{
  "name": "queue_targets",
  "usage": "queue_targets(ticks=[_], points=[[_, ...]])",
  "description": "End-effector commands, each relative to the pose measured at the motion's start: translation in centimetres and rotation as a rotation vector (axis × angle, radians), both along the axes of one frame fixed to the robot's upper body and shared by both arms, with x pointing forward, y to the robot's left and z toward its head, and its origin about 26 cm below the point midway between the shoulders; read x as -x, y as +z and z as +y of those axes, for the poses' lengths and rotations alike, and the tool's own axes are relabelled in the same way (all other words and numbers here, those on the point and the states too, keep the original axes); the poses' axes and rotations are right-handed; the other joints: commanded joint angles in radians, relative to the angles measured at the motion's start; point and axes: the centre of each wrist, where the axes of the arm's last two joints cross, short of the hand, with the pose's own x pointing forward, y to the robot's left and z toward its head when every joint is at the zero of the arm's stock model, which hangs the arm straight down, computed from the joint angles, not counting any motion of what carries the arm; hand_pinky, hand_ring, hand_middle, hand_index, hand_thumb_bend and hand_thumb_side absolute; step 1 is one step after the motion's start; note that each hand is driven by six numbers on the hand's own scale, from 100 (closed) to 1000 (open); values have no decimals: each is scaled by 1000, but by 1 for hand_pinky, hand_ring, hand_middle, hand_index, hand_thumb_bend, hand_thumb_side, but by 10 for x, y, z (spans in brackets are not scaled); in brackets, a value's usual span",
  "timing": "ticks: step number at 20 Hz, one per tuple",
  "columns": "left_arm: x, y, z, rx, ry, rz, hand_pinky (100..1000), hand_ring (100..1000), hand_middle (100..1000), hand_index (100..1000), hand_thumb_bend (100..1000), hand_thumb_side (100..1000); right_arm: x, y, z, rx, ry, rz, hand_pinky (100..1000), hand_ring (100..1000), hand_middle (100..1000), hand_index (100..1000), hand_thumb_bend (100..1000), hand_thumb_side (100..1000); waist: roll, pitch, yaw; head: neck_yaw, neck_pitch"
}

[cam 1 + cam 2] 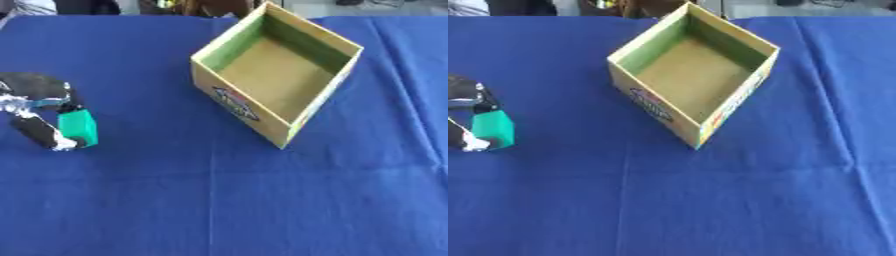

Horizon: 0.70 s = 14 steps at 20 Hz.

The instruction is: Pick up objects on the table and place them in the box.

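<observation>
Left hand (pixel 39 112) curls round a green block (pixel 79 127); open box (pixel 289 132) well apart across bare blue surface (pixel 219 200).

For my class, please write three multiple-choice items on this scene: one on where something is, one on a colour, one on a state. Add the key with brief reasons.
1. Where is the green block?
A. In the box
B. At the table's left, in the left hand
C. Behind the box

2. What colour is the tablecloth?
A. Red
B. White
C. Blue

3. What is inside the box?
A. Nothing visible
B. A block
C. A cup

Key: B, the left hand curls round the block; C, the cloth is blue; A, the box floor shows bare.
</observation>
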Motion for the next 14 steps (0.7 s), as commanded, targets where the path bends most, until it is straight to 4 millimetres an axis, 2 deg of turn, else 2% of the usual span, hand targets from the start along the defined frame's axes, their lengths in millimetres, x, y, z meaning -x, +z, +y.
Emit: queue_targets(ticks=[1,4,9,14], points=[[0,17,0,19,-5,-67,397,510,432,595,100,640,3,6,-3,4,-10,-20,770,751,545,666,100,833,-2,-25,6,-2,-7],[2,39,-5,130,-7,-166,356,482,407,568,100,662,3,5,-4,5,-15,-17,771,751,545,666,100,832,0,-27,7,-2,-4],[7,64,-17,261,-27,-286,307,455,393,550,100,681,4,5,-4,7,-16,-13,771,751,544,666,100,829,3,-28,6,-4,-4],[8,89,-45,324,-98,-373,279,437,372,540,100,676,4,4,-4,13,-18,-8,772,752,544,666,100,824,12,-30,6,-11,0]])
